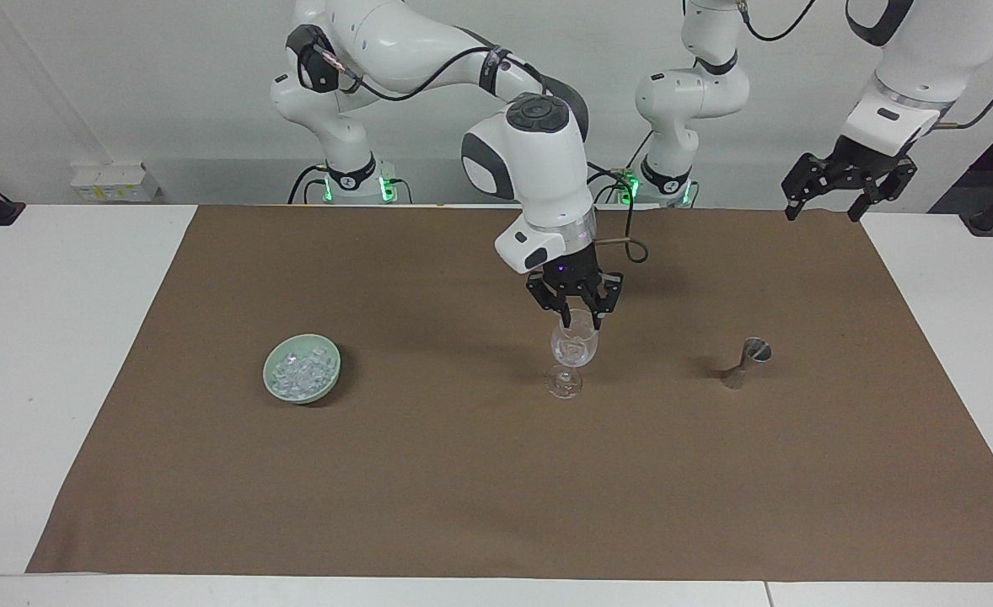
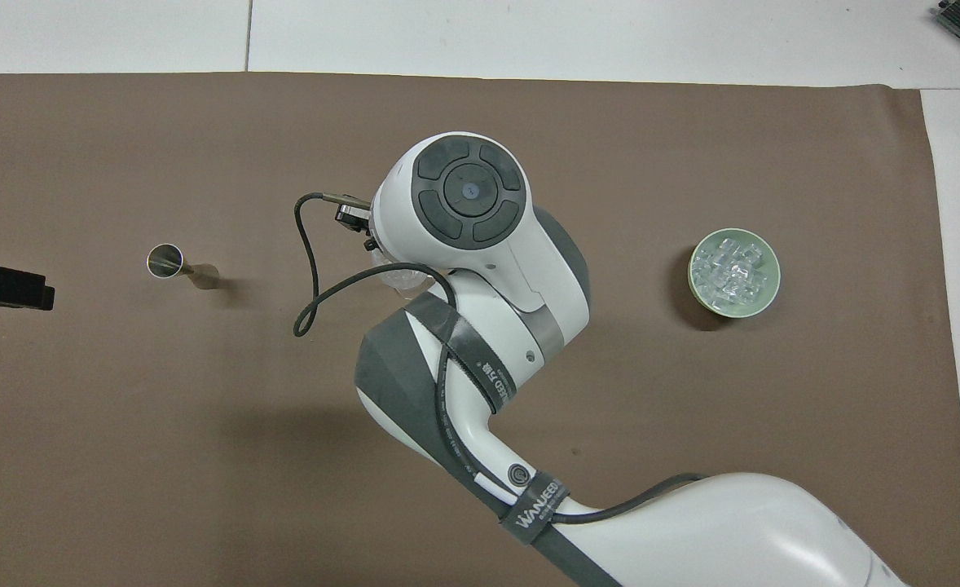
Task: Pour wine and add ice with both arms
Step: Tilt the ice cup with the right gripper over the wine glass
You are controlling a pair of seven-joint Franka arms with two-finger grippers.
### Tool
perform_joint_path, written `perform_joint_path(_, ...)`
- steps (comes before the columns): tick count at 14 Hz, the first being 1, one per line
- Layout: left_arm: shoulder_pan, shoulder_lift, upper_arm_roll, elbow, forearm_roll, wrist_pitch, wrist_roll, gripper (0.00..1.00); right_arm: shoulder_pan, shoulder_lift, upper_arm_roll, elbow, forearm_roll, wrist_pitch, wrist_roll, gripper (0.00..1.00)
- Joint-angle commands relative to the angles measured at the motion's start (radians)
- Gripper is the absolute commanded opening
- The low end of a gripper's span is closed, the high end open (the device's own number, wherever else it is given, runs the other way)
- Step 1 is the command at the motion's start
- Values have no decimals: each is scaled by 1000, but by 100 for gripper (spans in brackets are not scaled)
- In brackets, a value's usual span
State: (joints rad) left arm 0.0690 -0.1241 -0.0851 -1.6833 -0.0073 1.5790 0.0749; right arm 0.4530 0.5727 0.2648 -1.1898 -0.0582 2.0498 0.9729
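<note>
Right claw (image 1: 578, 319), spread, hangs over the stemmed glass (image 1: 572, 347); ice (image 1: 300, 371) lies well apart.

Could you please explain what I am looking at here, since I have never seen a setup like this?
These are two white robot arms at a table covered by a brown cloth. One picture is taken from across the table, facing the robots; the other looks down from above their own end.

On the cloth stand a green bowl of ice, a clear stemmed glass in the middle, and a small metal measuring cup.

The right gripper is just over the glass's rim, fingers open; nothing shows between them. The left gripper waits, open and empty, high over the cloth on its own side.
</note>
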Motion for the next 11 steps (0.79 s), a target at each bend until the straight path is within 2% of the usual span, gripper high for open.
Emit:
perform_joint_path(1, -15, -2, 7, 11, -2, -8, 5, 100, 6, 7, 4, 15, -23, -2, 30, 48)
perform_joint_path(3, -14, -3, 7, 11, -48, -11, 3, 100, 6, 6, 2, 15, -23, -3, 30, 48)
perform_joint_path(4, -14, -5, 8, 13, -54, -11, 3, 100, 6, -2, 2, 15, -23, -11, 27, 52)
perform_joint_path(6, -8, -11, 18, 14, -54, -11, 5, 100, -3, -23, 1, 15, -46, -26, 23, 70)
perform_joint_path(8, 2, -25, 27, 14, -54, -20, 5, 100, -17, -63, 4, 6, -89, -36, 20, 100)
perform_joint_path(11, 5, -26, 27, 16, -54, -19, 5, 100, -59, -166, 2, -65, -94, -97, -29, 100)
